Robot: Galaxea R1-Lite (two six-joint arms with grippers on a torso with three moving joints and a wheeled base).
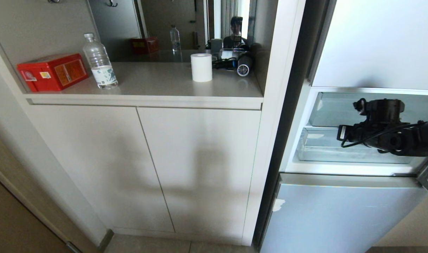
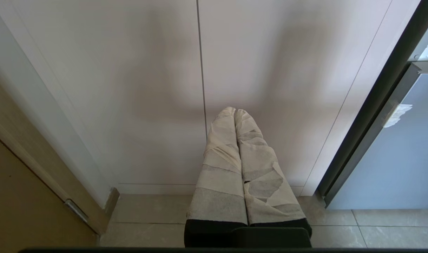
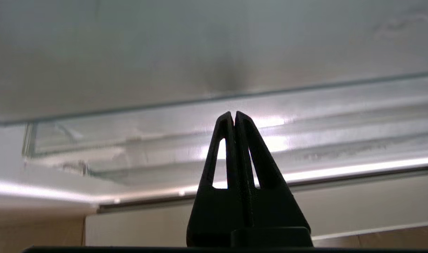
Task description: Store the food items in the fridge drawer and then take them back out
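The food items are out of view. The fridge's middle section stands open. In it the fridge drawer (image 1: 319, 147), a clear plastic bin, sits under a shallower clear tray (image 1: 340, 110). My right arm's wrist (image 1: 379, 130) reaches in from the right, level with these bins. In the right wrist view my right gripper (image 3: 234, 114) is shut and empty, its black fingers pressed together and pointing at the clear bin (image 3: 305, 140). My left gripper (image 2: 235, 110), with tape-wrapped fingers, hangs shut and empty low before the cabinet doors (image 2: 147, 105).
A glossy pale blue panel (image 1: 340, 214) closes the fridge below the open section. On the counter (image 1: 157, 88) to the left stand a red box (image 1: 52, 72), a water bottle (image 1: 99, 63), a white paper roll (image 1: 201, 67) and a hair dryer (image 1: 244, 66). A mirror behind reflects a person.
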